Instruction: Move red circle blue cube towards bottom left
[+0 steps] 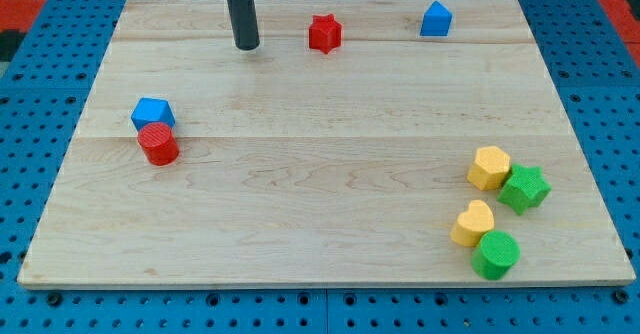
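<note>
The red circle block [158,144] lies at the view's left, touching the blue cube [152,112] just above it. My tip [246,46] is near the view's top, well up and to the right of both blocks, touching neither. The dark rod rises from the tip out of the view's top edge.
A red star [324,33] and a blue triangle block [435,20] lie along the top. At the lower right are a yellow hexagon [489,167], a green star [525,188], a yellow heart [473,223] and a green circle [496,255]. The wooden board [320,214] sits on blue pegboard.
</note>
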You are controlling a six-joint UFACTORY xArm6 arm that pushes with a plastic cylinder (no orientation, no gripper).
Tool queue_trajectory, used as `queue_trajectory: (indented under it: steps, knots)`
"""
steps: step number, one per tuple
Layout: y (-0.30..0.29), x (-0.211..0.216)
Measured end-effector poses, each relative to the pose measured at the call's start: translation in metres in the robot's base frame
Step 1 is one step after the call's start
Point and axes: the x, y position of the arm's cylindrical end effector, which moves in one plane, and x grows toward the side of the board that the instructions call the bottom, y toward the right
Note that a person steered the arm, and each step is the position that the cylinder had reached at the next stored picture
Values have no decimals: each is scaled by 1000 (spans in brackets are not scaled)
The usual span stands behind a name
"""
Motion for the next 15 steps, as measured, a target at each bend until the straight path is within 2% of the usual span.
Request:
queue_trajectory:
  steps: [1, 2, 4, 5, 6, 7, 8, 9, 10, 11, 12, 13, 15]
  knots:
    - [95, -4]
    - [144, -4]
    - [0, 105]
    - [9, 140]
    - [-60, 171]
    - [-100, 206]
    - [-62, 195]
    - [-44, 140]
    - [-69, 101]
    - [-122, 126]
    - [-113, 161]
    - [-70, 160]
    - [179, 137]
